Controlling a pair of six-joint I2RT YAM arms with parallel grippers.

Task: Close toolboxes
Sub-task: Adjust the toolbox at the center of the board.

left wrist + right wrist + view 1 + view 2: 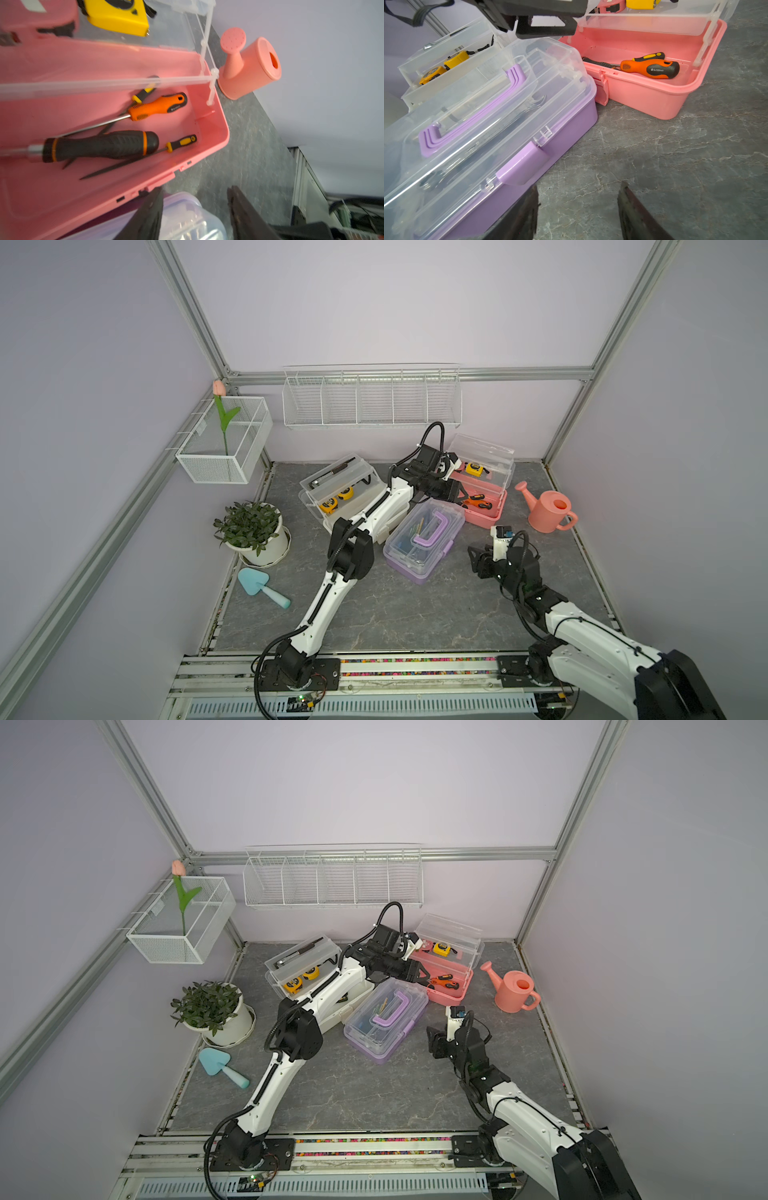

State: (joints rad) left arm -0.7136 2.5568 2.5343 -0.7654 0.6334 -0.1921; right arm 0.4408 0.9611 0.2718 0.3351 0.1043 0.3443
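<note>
Pink toolbox (pixel 484 522) sits open at the back of the counter (pixel 415 614), left hand (pixel 460 494) at its front rim, right hand (pixel 579 187) over bare counter, both open and empty; a lopsided push could jam its tray (pixel 643 20).

Pretty sure we're looking at a robotics lab cell that's posing as a garden-shed corner. An aluminium frame (pixel 409 375) is boxing in plain lilac wall panels (pixel 374 302). The left arm (pixel 322 605) and right arm (pixel 590 635) are sitting mounted on a metal rail (pixel 415 682) up front.

The props are doing the shed bit. A potted plant (pixel 253 531), teal trowel (pixel 259 587), pink watering can (pixel 548 510) and pink toolbox (pixel 484 520) holding screwdrivers (pixel 158 107) are sitting on a stone-look mat (pixel 415 614). A long wire basket (pixel 370 402) and a side basket (pixel 224 456) with a fake tulip (pixel 219 388) are hanging off the walls.
</note>
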